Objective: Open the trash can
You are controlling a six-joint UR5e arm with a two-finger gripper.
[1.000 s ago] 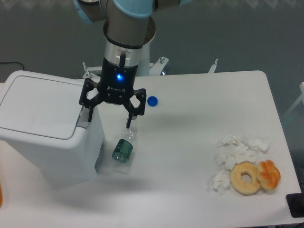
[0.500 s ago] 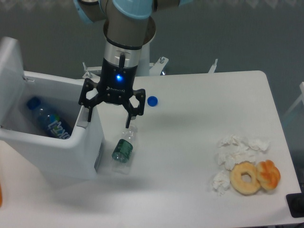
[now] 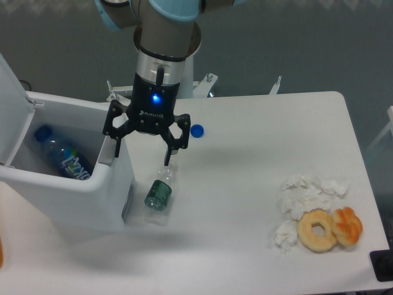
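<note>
Silver wrist with pale blue joint caps, black two-fingered hand [image 3: 142, 149], glowing blue light

Trash can [image 3: 73, 190] lid [image 3: 12, 110] swung from flat shut to upright open, exposing bottle [image 3: 61, 157] inside

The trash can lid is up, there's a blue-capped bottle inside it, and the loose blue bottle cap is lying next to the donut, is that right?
Not quite. The trash can is open with a bottle inside, but the blue cap lies near the table's far edge, right of the gripper and far from the donut. The camera view shows this.
</note>
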